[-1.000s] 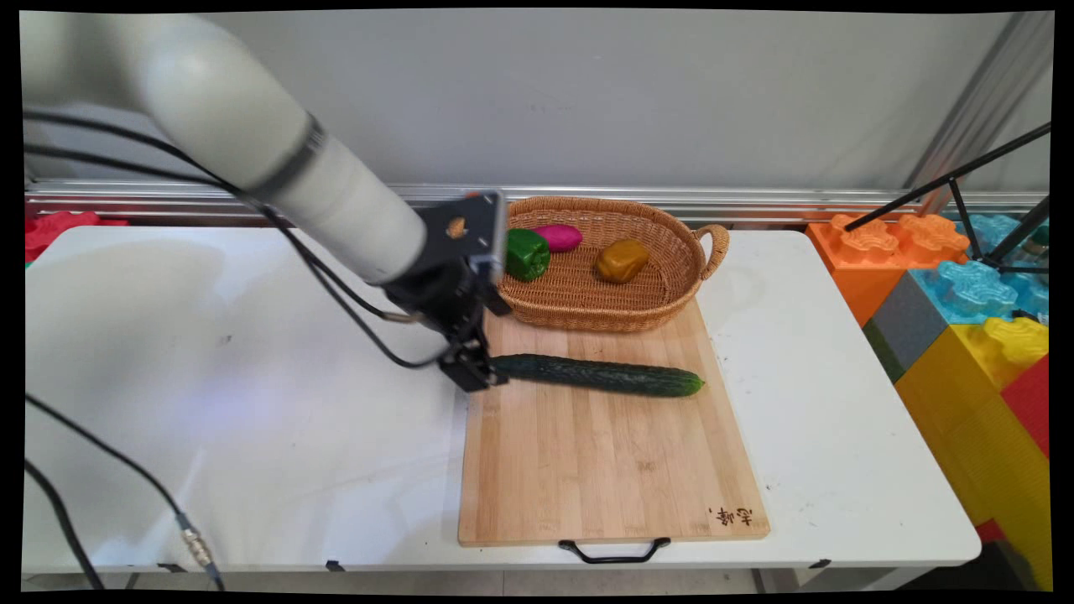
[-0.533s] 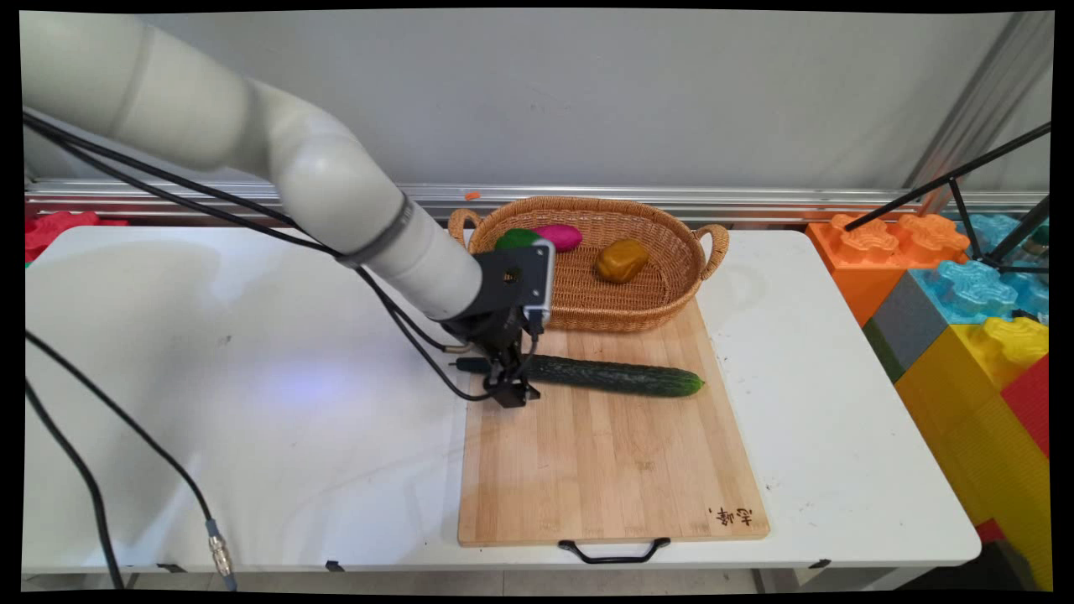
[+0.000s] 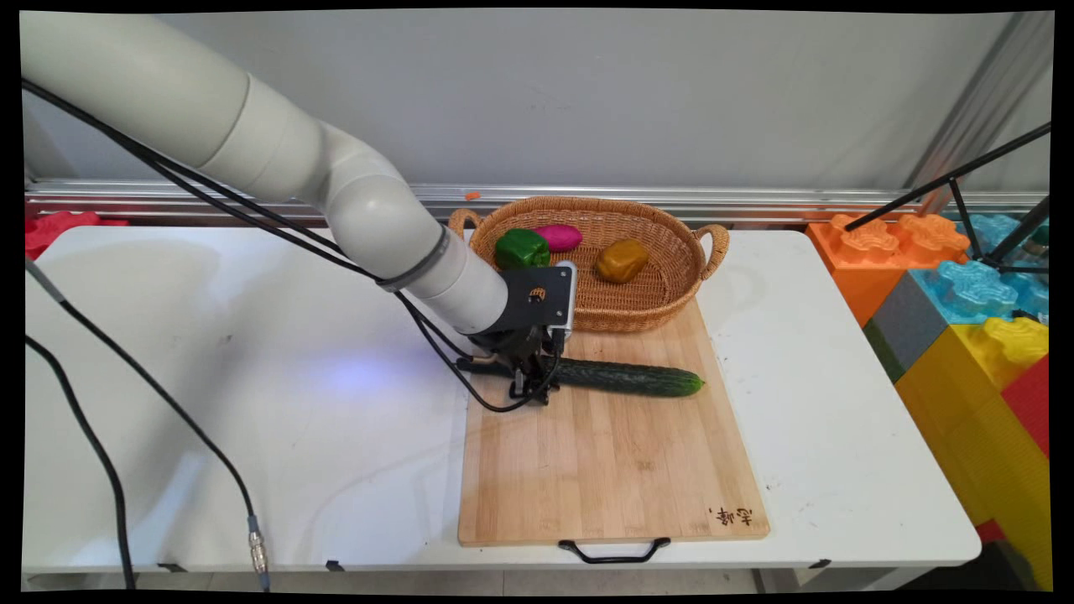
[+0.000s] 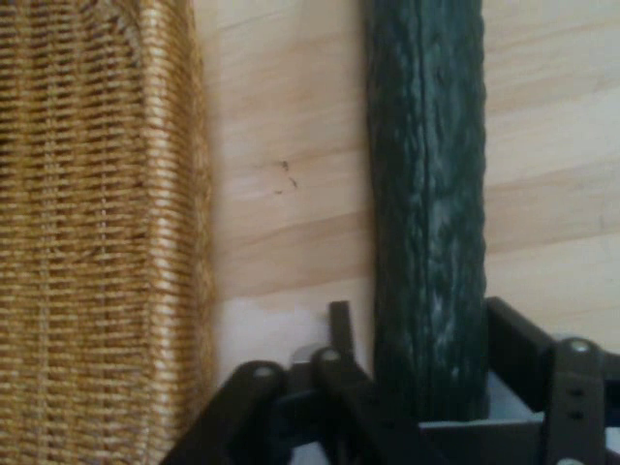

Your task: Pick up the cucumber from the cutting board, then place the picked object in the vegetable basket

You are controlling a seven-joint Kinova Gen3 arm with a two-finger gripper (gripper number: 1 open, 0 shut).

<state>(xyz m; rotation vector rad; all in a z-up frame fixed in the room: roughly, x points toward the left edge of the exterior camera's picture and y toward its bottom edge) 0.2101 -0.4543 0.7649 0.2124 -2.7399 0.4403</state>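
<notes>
While the arm leans in from the left, the white table carries a wooden board with a black handle at its near edge. A wicker basket sits with its near wall over the board's far end. A long dark cucumber lies flat across the board, just beside the basket's near wall and apart from it.

The gripper is down at the cucumber's left end. Its fingers are spread to either side, with a sliver of board showing between one finger and the skin, so they straddle the cucumber rather than pinch it.

The basket wall stands close beside the gripper. Inside the basket lie a green pepper, a pink vegetable and a brown one. Black cables hang over the table's left part, and coloured blocks are stacked off its right end.
</notes>
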